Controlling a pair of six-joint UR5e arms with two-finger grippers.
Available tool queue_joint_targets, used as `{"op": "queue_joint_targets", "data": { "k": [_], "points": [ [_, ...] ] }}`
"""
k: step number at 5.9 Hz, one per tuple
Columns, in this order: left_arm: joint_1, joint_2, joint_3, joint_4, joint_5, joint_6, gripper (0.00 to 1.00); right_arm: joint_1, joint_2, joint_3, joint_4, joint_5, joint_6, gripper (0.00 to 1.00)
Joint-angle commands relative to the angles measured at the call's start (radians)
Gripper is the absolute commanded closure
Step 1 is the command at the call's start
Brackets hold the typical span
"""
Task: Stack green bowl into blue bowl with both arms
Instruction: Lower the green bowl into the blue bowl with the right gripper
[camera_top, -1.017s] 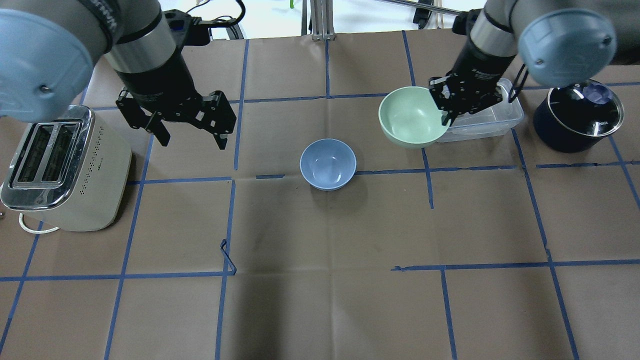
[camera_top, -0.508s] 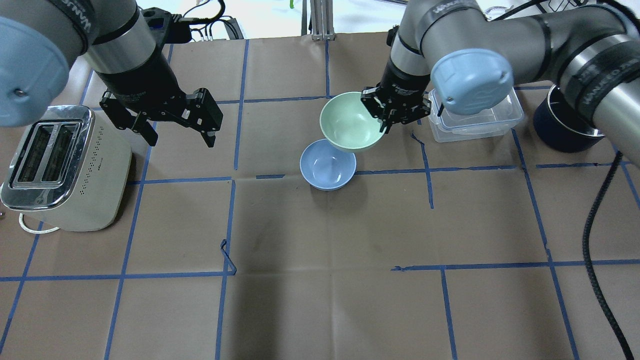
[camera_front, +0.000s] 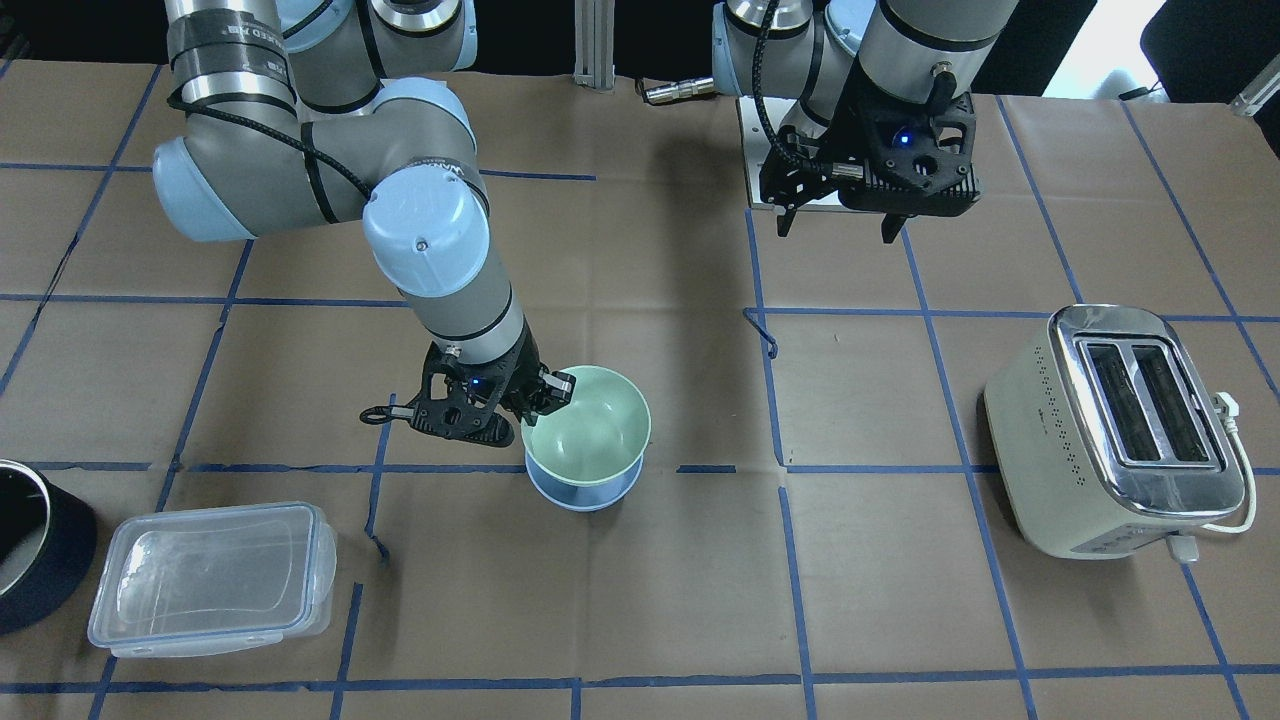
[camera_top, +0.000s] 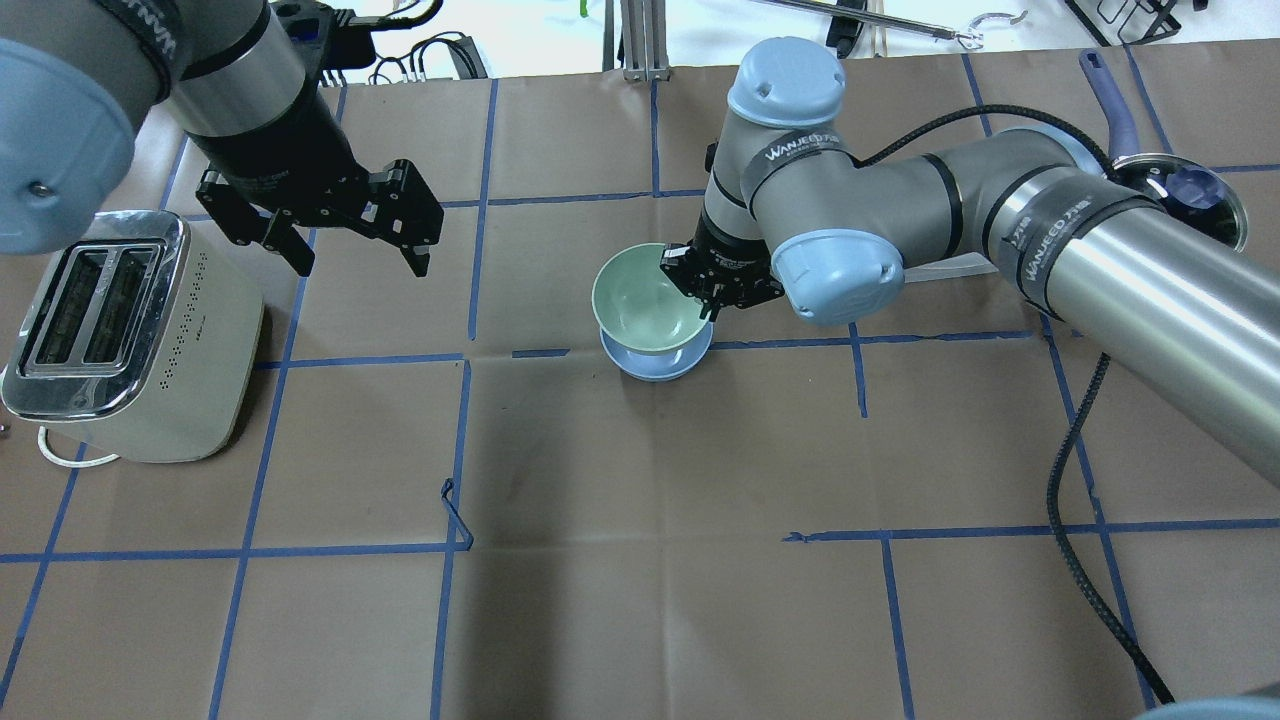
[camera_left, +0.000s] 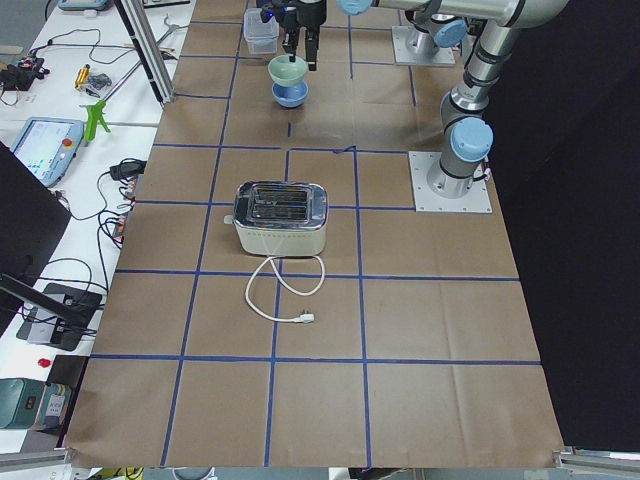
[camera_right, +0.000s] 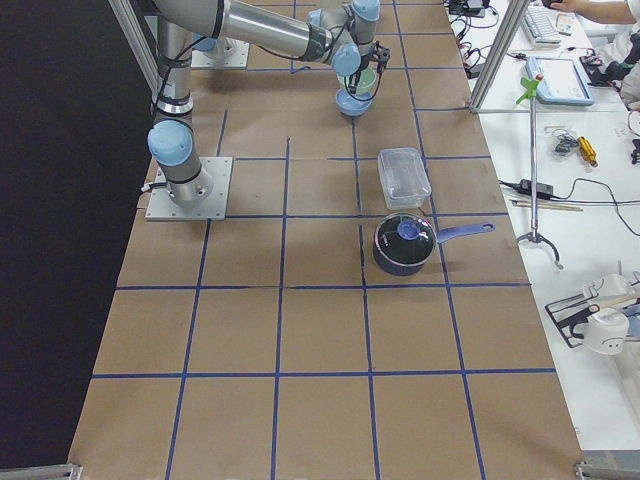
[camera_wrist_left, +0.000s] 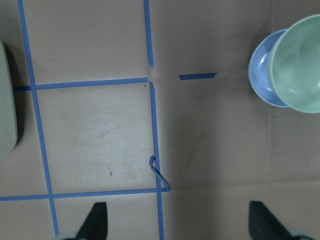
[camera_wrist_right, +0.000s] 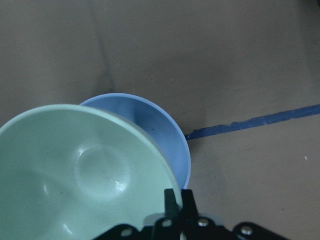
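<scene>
My right gripper (camera_top: 706, 300) is shut on the right rim of the green bowl (camera_top: 640, 295), the left rim in the front view (camera_front: 590, 430). It holds the bowl tilted right over the blue bowl (camera_top: 657, 366), which sits on the table mid-field (camera_front: 580, 496). The green bowl's bottom dips toward the blue bowl; I cannot tell whether they touch. The right wrist view shows the green bowl (camera_wrist_right: 85, 175) offset over the blue one (camera_wrist_right: 162, 132). My left gripper (camera_top: 358, 262) is open and empty, hovering far to the left near the toaster. Its wrist view shows both bowls at the upper right (camera_wrist_left: 300, 60).
A cream toaster (camera_top: 130, 330) with a loose cord stands at the left. A clear lidded container (camera_front: 210, 580) and a dark pot (camera_front: 30, 540) with a long handle stand on the right-arm side. Blue tape lines cross the brown paper cover.
My right arm carried the green bowl from beside the clear container leftward and down onto the blue bowl's position. My left gripper drifted slightly back and stayed open.
</scene>
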Motion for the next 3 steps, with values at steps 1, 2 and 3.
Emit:
{"op": "queue_joint_targets", "data": {
  "k": [1,2,3],
  "points": [
    [-0.002,-0.001,-0.003,0.005,0.002,-0.001,0.01,-0.003,0.013,0.037,-0.053,0.002,-0.002,0.95],
    [-0.002,-0.001,-0.003,0.005,0.002,-0.001,0.01,-0.003,0.039,0.039,-0.081,0.002,0.001,0.95],
    [-0.002,-0.001,-0.003,0.005,0.002,-0.001,0.01,-0.003,0.042,0.033,-0.081,0.002,0.005,0.75]
  ]
}}
